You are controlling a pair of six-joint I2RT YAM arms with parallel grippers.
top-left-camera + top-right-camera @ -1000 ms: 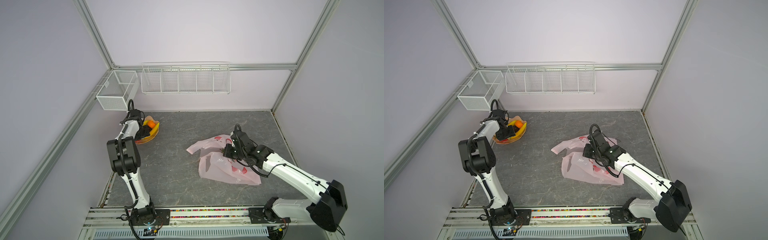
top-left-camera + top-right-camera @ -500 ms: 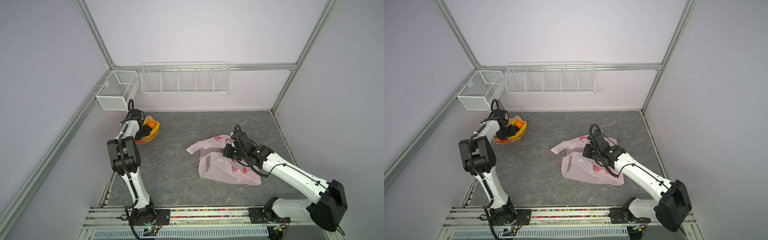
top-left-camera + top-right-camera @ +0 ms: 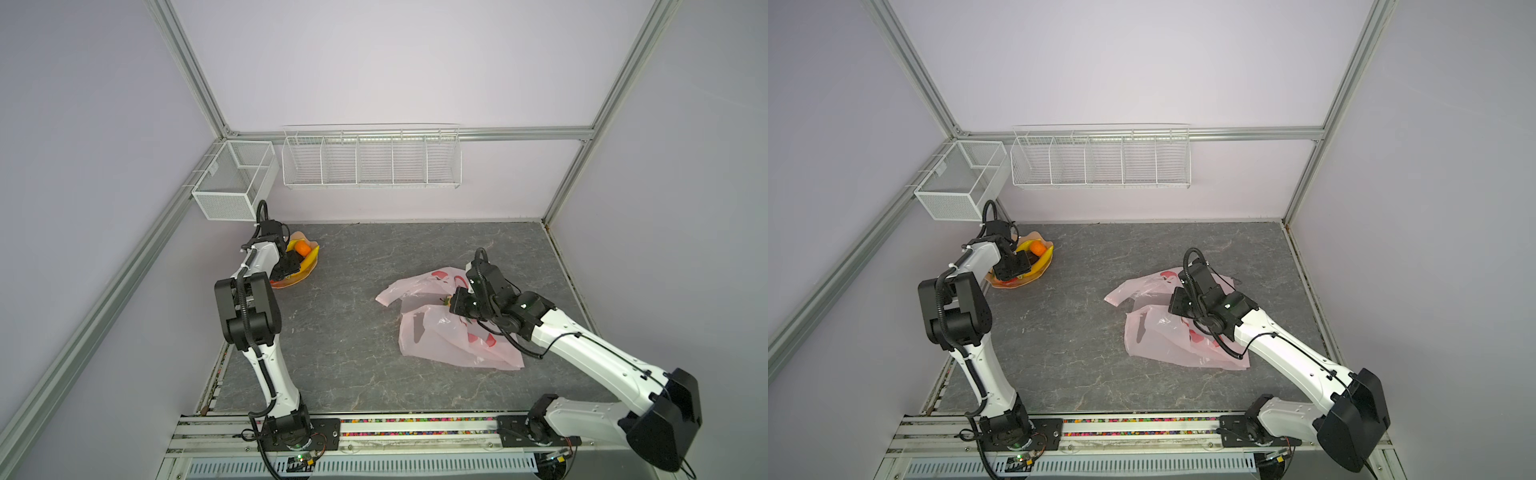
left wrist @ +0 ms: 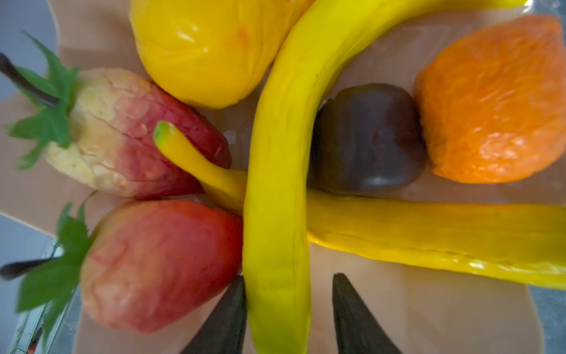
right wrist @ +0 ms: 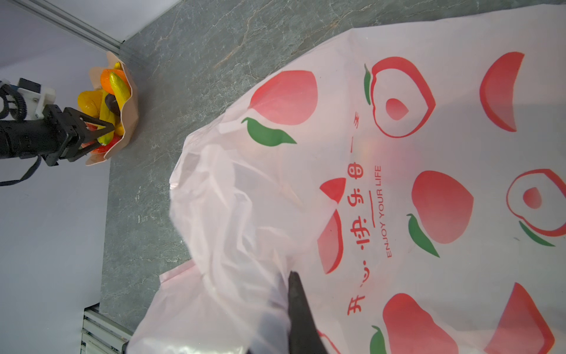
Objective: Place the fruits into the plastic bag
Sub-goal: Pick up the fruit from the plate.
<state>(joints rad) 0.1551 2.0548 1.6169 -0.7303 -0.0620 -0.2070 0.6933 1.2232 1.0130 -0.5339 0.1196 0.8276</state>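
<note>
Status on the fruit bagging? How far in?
Done: right end effector is shut on bunched film of the pale pink plastic bag. In hand: left end effector, jaws open, straddles a curved yellow toy banana in the peach wavy-edged dish, not gripped yet. Left: that banana, the second banana, yellow pear, orange, two red strawberries and dark brown piece all sit in the dish; whether anything is bagged is unclear.

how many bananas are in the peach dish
2. The upper banana runs between the left gripper's fingers and crosses over the lower banana, both in the dish. Others could hide beneath the pile.
</note>
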